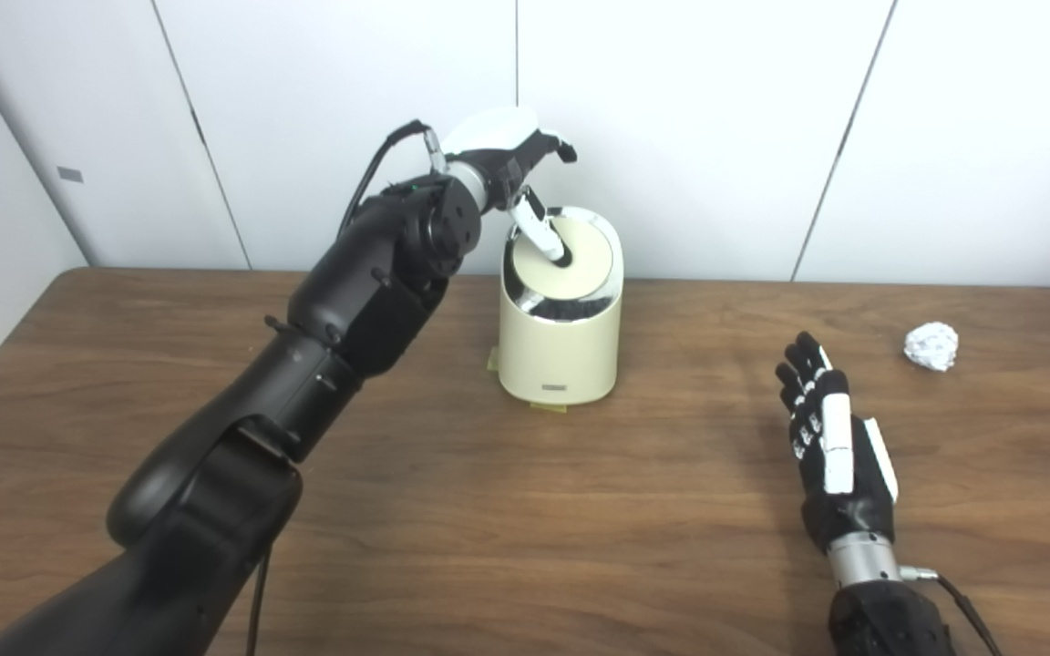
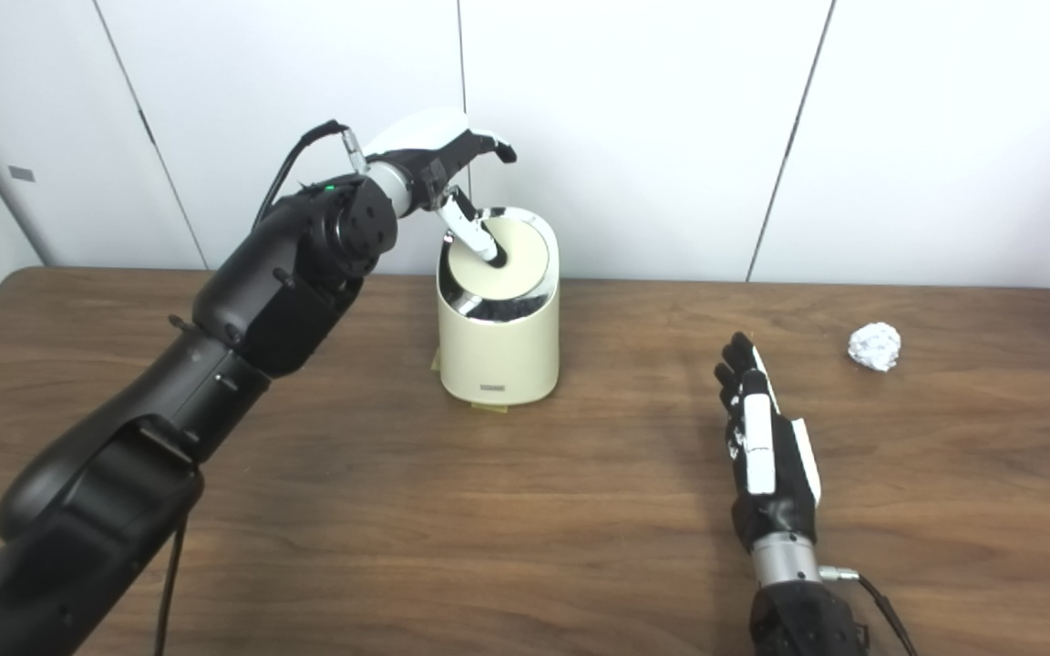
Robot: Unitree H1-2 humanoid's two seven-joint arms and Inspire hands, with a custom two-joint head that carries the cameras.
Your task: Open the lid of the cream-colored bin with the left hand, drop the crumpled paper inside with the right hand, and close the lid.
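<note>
While our left robot hand hovers over the cream-colored bin, one finger presses the round lid, which is still shut with no gap at its edge; nothing is gripped, the other fingers spread. Our right robot hand hovers open and empty above the counter. The crumpled paper sits well apart, at 2 o'clock from that hand. We judge the finger could slip off the smooth lid and leave it shut, or an off-center push could tip the light bin. Reaching late for the paper prolongs that risk.
</note>
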